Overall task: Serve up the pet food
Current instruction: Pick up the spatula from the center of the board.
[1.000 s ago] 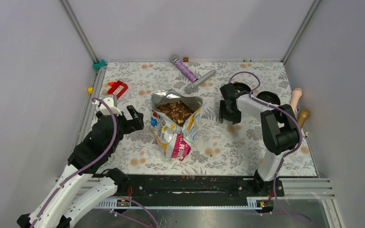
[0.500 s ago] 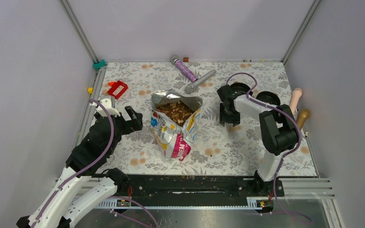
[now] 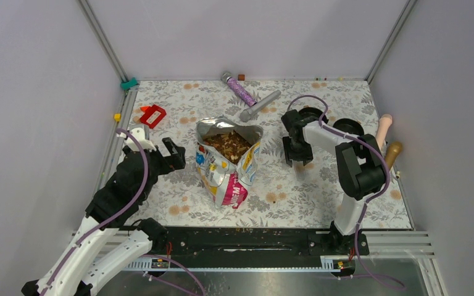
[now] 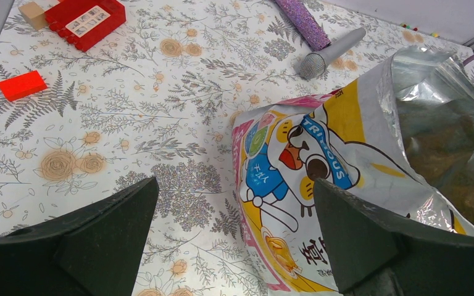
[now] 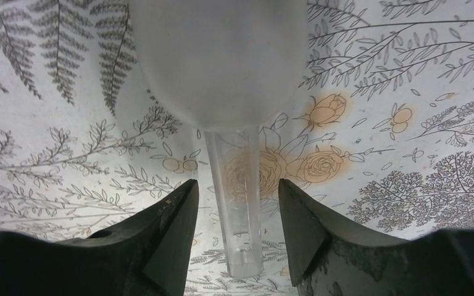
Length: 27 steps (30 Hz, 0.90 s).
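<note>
The pet food bag (image 3: 228,168) stands open mid-table, with brown kibble (image 3: 227,145) showing inside its silver lining. My left gripper (image 3: 158,147) hovers open just left of the bag. In the left wrist view the bag's cartoon face (image 4: 302,154) lies between and beyond the wide-apart fingers of the left gripper (image 4: 234,185). My right gripper (image 3: 297,147) points down at the table, to the right of the bag. In the right wrist view a clear plastic scoop (image 5: 222,61) lies on the cloth. Its handle (image 5: 239,222) runs between the right gripper's (image 5: 237,191) open jaws, with a gap on each side.
Two round black bowls (image 3: 313,113) (image 3: 349,127) sit behind the right arm. A purple glitter tube (image 3: 241,91) and a grey microphone (image 3: 260,105) lie at the back. A red block (image 3: 153,115) is at the back left, and wooden pieces (image 3: 385,126) are on the right edge.
The right gripper has shifted slightly and its jaws have narrowed a little around the scoop handle. The left arm stayed still, its jaws still wide.
</note>
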### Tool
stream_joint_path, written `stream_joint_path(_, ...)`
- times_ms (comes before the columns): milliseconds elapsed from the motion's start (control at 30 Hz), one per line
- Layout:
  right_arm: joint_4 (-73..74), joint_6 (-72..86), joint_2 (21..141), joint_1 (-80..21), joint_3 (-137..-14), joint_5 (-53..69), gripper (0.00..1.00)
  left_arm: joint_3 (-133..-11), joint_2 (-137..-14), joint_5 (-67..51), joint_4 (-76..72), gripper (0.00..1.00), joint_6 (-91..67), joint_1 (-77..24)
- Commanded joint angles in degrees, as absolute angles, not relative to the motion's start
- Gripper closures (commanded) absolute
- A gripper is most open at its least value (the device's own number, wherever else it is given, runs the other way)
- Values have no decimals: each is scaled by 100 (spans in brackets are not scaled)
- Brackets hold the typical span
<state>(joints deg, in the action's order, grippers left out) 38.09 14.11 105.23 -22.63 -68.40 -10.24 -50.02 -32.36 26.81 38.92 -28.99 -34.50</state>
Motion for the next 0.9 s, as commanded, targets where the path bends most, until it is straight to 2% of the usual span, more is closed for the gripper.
stream_joint_path(0,4206,812,10607,-2320,-7078,-642,42,-5186,-3179,2683,3693,1,-2917,-3445)
stream_joint_path(200,4796,505,10991,-2320,-7623,-489,48,-5190,-3124,2746,3691,1,-2916,-3444)
stream_joint_path(333,5158,560,11174,-2320,-7821,-622,48,-5199,-3093,2723,3687,1,-2914,-3445)
stream_joint_path(533,5341,666,11190,-2320,-7768,-863,52,-5201,-3039,2789,3685,1,-2913,-3439)
stream_joint_path(767,5245,592,11104,-2320,-7654,-758,71,-5203,-2974,2889,3674,1,-2905,-3445)
stream_joint_path(867,5063,565,10997,-2320,-7552,-385,75,-5203,-2950,2931,3665,1,-2899,-3445)
